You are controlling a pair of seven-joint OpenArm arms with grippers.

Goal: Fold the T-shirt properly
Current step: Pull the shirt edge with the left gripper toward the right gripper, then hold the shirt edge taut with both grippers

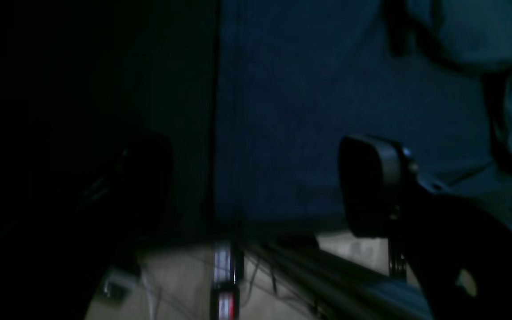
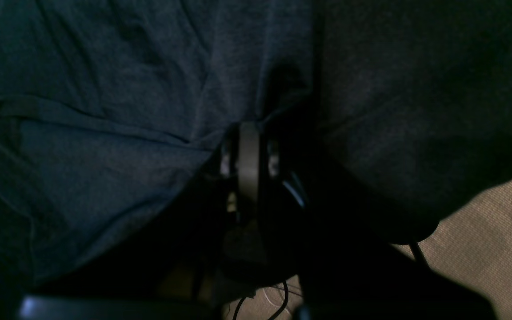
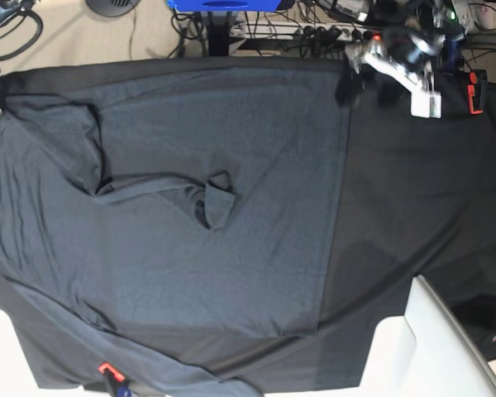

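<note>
Slate-grey T-shirt (image 3: 190,248) lies spread over most of the black-covered worktop (image 3: 430,207), one sleeve crumpled across its middle. The right gripper (image 2: 248,133) is pinched shut on the shirt's edge at the far-left corner — a thin hold that could slip. The left gripper (image 1: 260,186) hangs wide near the far hem, holding nothing — the fold may skew.

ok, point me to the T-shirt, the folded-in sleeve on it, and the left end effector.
T-shirt (image 3: 264,248): base view, flat body panel.
Sleeve (image 3: 217,205): base view, cuff end lying on the body.
Left end effector (image 3: 360,84): base view, between its fingertips, by the shirt's far corner.
</note>
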